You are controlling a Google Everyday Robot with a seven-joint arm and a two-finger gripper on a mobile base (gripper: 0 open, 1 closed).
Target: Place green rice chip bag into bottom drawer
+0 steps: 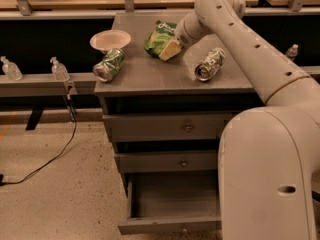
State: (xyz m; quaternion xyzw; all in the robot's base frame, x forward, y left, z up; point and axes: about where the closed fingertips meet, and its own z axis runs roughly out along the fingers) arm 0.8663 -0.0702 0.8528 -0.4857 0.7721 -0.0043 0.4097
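Note:
The green rice chip bag (158,38) lies crumpled on the grey cabinet top (150,76), toward the back middle. My gripper (169,49) reaches in from the right on the long white arm and rests on the bag's right front side. The bag sits on the surface. The bottom drawer (170,225) is pulled out below the two shut drawers, and its inside shows nothing in it.
A white bowl (110,40) and a crushed green-and-white can (109,65) sit left of the bag. A second can (210,64) lies to its right. My white body (270,174) fills the right foreground beside the drawer. Small bottles (59,70) stand on a ledge at left, with a cable (50,159) on the floor.

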